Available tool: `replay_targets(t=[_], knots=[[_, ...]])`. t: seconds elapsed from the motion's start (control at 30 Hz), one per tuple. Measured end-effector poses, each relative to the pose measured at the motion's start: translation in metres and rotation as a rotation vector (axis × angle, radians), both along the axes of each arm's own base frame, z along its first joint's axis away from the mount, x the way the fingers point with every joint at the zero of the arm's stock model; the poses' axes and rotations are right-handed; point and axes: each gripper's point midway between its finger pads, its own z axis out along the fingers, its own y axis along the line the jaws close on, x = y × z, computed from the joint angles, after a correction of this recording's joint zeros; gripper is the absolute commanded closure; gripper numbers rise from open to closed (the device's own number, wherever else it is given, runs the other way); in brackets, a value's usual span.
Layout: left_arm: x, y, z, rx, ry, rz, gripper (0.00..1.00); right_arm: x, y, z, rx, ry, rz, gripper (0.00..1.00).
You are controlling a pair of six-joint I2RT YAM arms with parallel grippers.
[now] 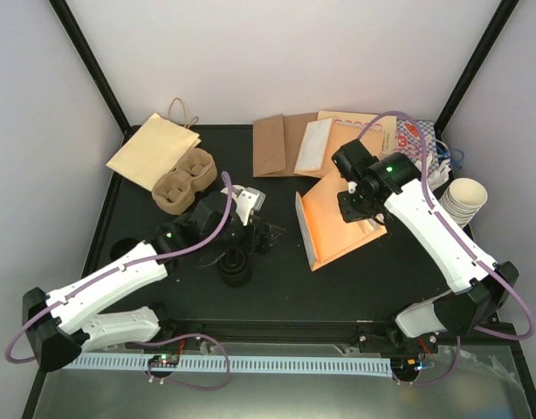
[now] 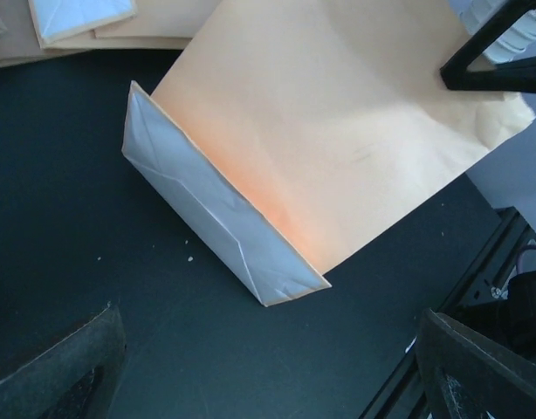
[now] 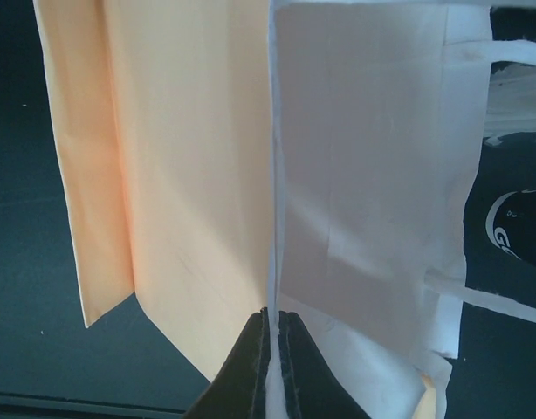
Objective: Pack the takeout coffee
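One takeout coffee cup (image 1: 235, 267) with a black lid stands on the black table, just near-side of my left wrist. My left gripper (image 1: 270, 234) is open and empty, pointing right toward the bottom of an orange paper bag (image 1: 336, 223). In the left wrist view the wide-apart fingers (image 2: 65, 367) frame bare table, and the bag's folded grey-white bottom (image 2: 217, 214) lies ahead. My right gripper (image 1: 359, 202) is shut on the bag's upper edge and holds it tilted. In the right wrist view the gripper (image 3: 275, 340) pinches the thin paper wall (image 3: 189, 175).
A brown pulp cup carrier (image 1: 184, 179) sits at the back left on a flat tan bag (image 1: 150, 144). Brown and tan paper bags (image 1: 285, 144) lie flat along the back. A stack of lidless cream cups (image 1: 465, 199) lies at the right edge.
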Motion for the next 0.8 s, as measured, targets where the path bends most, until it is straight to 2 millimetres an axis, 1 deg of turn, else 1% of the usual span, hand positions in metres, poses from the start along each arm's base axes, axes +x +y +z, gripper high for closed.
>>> replay_targets(t=[0.13,0.37,0.47,0.6,0.8], knots=[[0.002,-0.006,-0.014,0.01,0.03,-0.004,0.07,0.001,-0.002,0.0,-0.012,-0.007,-0.004,0.99],[0.002,-0.028,-0.044,0.044,0.1,-0.035,0.06,0.004,-0.009,0.002,-0.05,-0.026,-0.019,0.99],[0.0,-0.032,-0.053,0.062,0.119,-0.043,0.07,0.006,-0.014,0.004,-0.073,-0.043,-0.03,0.99],[0.0,-0.033,-0.052,0.06,0.117,-0.046,0.06,0.009,-0.021,0.007,-0.106,-0.071,-0.048,0.99],[-0.001,-0.032,-0.043,0.046,0.102,-0.047,0.06,0.013,-0.035,0.012,-0.172,-0.114,-0.088,0.99]])
